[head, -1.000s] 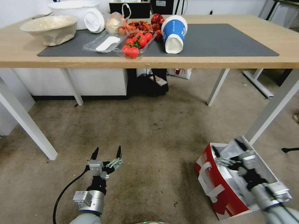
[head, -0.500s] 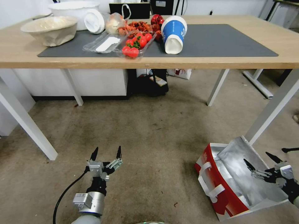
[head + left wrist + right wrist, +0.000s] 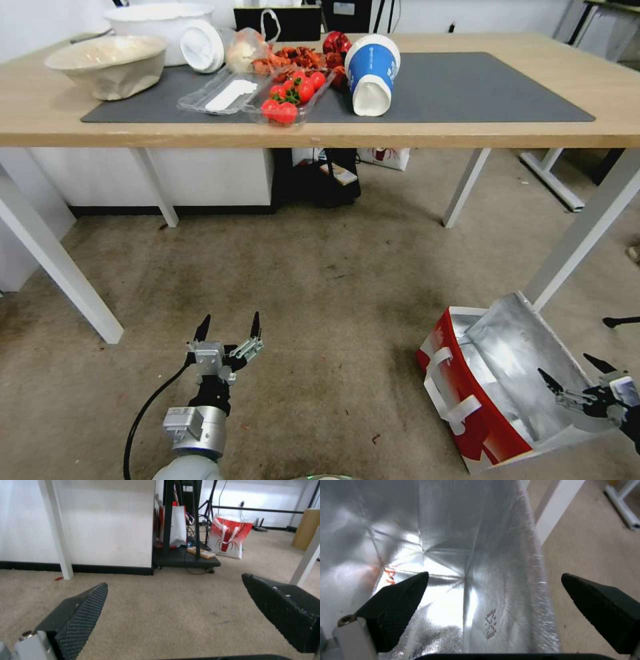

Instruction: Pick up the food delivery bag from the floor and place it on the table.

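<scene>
Bag (image 3: 480, 400) foil partly hidden behind right gripper (image 3: 579, 379).

No text, label or number is legible on anything.

— What does the left gripper (image 3: 227, 327) look like?
— Slim black pointed fingers (image 3: 80, 612) with dimpled pads, silver knuckle behind, black cable trailing off.
— And the right gripper (image 3: 577, 375)?
— Same black tapered fingers, silvery-white housing behind.
</scene>
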You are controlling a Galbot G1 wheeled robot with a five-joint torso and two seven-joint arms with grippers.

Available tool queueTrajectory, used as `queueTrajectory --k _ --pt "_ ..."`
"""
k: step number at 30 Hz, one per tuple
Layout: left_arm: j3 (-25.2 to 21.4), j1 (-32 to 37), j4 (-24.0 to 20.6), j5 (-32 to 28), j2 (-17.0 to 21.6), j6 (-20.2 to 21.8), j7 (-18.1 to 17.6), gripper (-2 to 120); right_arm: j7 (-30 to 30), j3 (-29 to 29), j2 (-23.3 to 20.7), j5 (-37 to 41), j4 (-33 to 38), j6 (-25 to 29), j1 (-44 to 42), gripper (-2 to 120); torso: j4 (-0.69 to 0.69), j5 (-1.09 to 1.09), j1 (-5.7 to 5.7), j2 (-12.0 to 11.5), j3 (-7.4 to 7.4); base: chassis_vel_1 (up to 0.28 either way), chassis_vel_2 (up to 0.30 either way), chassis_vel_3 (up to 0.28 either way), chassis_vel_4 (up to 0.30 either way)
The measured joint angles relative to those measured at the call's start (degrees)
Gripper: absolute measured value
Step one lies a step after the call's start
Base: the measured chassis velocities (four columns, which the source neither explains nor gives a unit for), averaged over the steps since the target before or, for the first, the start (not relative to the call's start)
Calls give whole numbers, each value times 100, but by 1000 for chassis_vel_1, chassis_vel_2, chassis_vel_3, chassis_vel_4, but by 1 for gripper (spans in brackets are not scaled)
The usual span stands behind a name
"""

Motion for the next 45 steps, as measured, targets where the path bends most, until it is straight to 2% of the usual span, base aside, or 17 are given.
queueTrajectory --k 7,15,39,42,45 --pt "-27 0 43 0 -25 -7 11 100 230 -218 -260 -194 182 -651 85 100 1 0 0 2 0 0 0 0 0" --pt "-40 10 49 -15 -25 -27 -13 100 267 -228 -420 -246 312 -1086 68 100 0 0 1 3 0 0 0 0 0" --pt "-28 -44 99 -117 26 -11 -37 100 163 69 -205 -276 609 -1011 -350 100 0 0 1 3 0 0 0 0 0" --pt "-19 -46 101 -119 26 -12 -40 100 131 69 -148 -311 608 -971 -354 93 0 -1 1 3 0 0 0 0 0" --pt "-18 -45 101 -120 26 -13 -40 100 123 69 -145 -312 608 -968 -355 92 0 0 1 3 0 0 0 0 0"
